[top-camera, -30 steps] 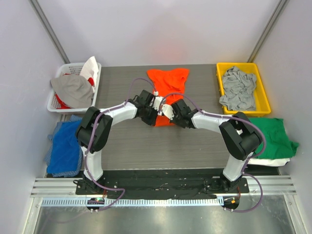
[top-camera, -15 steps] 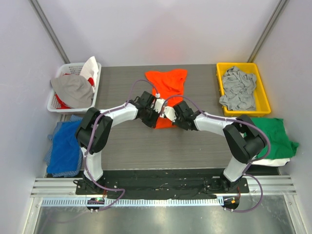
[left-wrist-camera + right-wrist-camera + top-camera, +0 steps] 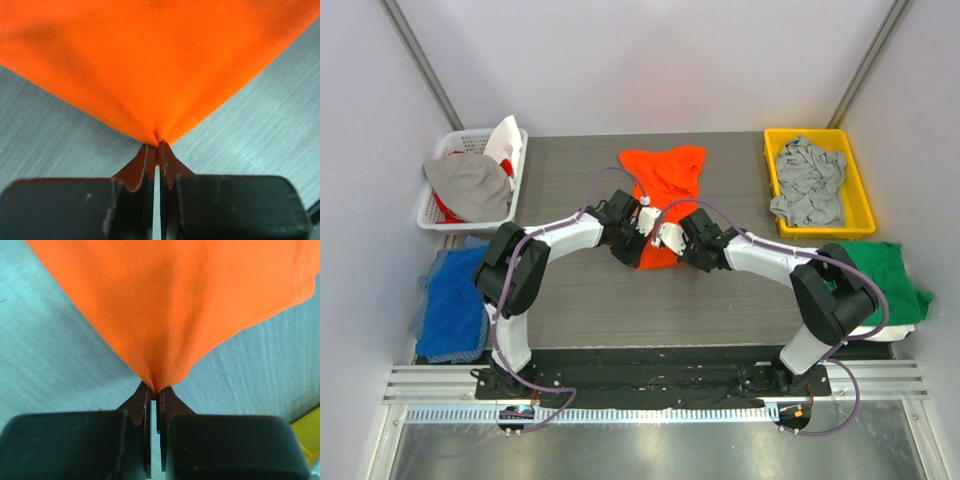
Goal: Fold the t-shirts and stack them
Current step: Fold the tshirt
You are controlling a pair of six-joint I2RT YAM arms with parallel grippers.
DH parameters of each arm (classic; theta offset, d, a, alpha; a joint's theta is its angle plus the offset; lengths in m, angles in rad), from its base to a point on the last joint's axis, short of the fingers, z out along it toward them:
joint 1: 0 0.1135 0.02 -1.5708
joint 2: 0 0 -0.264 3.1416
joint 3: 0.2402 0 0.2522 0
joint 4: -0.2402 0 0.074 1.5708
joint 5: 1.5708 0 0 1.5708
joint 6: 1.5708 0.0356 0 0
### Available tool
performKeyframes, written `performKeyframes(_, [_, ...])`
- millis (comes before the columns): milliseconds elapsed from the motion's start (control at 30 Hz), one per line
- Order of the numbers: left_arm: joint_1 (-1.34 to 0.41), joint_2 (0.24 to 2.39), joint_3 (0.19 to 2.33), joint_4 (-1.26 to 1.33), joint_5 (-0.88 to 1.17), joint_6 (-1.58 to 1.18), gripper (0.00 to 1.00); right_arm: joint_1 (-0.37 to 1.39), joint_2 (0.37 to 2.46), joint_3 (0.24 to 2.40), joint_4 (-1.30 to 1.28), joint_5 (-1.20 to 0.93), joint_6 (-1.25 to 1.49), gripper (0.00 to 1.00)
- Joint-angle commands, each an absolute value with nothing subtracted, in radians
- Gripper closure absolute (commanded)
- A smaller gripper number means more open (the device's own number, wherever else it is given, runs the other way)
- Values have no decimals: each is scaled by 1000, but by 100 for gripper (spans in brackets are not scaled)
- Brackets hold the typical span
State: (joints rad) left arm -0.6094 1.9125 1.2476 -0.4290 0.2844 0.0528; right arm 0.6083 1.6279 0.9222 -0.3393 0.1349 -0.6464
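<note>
An orange t-shirt (image 3: 663,175) lies lengthwise in the middle of the table, its far part spread flat. Both grippers pinch its near edge, close together. My left gripper (image 3: 642,240) is shut on the cloth, which fans out from the fingertips in the left wrist view (image 3: 150,75). My right gripper (image 3: 672,240) is shut on the same orange t-shirt (image 3: 180,305), bunched at its tips. A green t-shirt (image 3: 885,280) lies on a white one (image 3: 880,333) at the table's right edge. A light grey t-shirt (image 3: 808,180) is crumpled in the yellow bin.
A yellow bin (image 3: 772,150) stands at the back right. A white basket (image 3: 445,215) with grey, white and red cloth stands at the back left. Blue cloth (image 3: 455,300) lies off the table's left edge.
Both grippers have drawn the near edge of the orange t-shirt slightly toward the right and nearer; the right arm's elbow has swung outward to the right. Both stay shut.
</note>
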Motion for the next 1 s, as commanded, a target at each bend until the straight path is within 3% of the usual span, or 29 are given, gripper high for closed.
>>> performKeyframes(0, [-607,1842,1226,-526,302,54,100,632,1565,954,-465,112,-626,99])
performKeyframes(433, [-667,1683,1117,-558,448,12,100,756,1427,900,-540,52,-554,99])
performKeyframes(767, [-710,1520,945,-509,494,14,100,844,1332,865,-595,12,-494,99])
performKeyframes(967, [-710,1529,963,-492,445,8,100,844,1301,870,-588,31,-492,99])
